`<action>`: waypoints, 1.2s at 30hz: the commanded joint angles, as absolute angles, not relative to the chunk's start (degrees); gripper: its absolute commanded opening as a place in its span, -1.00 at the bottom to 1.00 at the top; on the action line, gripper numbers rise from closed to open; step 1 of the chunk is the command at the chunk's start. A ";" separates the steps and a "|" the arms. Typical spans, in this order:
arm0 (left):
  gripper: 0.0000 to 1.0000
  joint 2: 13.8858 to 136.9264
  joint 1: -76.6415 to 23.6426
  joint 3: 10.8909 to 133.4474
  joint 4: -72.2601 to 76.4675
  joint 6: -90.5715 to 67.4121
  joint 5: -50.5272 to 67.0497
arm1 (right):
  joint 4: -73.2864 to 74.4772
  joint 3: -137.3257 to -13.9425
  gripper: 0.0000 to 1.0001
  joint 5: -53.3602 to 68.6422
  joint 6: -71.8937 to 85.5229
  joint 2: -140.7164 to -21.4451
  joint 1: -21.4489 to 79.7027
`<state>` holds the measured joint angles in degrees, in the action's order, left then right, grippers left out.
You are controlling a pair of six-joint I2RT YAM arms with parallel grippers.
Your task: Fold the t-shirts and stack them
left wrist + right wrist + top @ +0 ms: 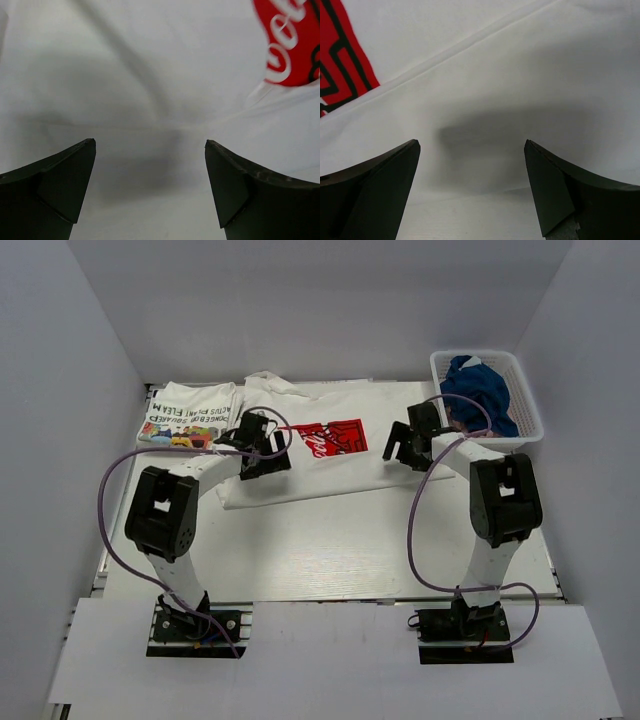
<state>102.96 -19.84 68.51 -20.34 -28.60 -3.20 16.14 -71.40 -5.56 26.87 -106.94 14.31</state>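
Note:
A white t-shirt with a red chest print [330, 440] lies spread across the middle of the table, its lower part folded up. A second t-shirt with black lettering [185, 412] lies folded at the back left. My left gripper [268, 452] hovers over the spread shirt's left side, open, with nothing between its fingers; its wrist view shows white cloth under the gripper [150, 150] and the red print [290, 45] at the upper right. My right gripper [400, 450] stands open over the shirt's right edge, empty [471, 147], with the red print [340, 65] at the upper left.
A white mesh basket [470, 355] at the back right holds a crumpled blue cloth [480, 390], close behind the right arm. White walls enclose the table on three sides. Bare table surface [330, 550] lies between the shirt and the arm bases.

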 commanded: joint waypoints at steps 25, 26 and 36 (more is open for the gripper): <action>1.00 55.82 -25.14 39.77 -51.50 -46.95 5.55 | 19.78 -27.40 0.81 -1.82 31.13 -46.17 27.15; 1.00 55.81 -25.14 41.73 -50.55 -46.06 2.75 | 19.43 -28.20 0.81 -1.93 29.20 -45.88 27.51; 0.94 85.84 -26.19 68.00 -39.29 -29.81 -1.14 | 11.16 -32.96 0.81 -7.46 26.28 -52.29 29.27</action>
<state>79.96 -25.45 63.24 -40.12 -37.12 1.13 13.04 -30.44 -4.23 28.14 -51.00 29.02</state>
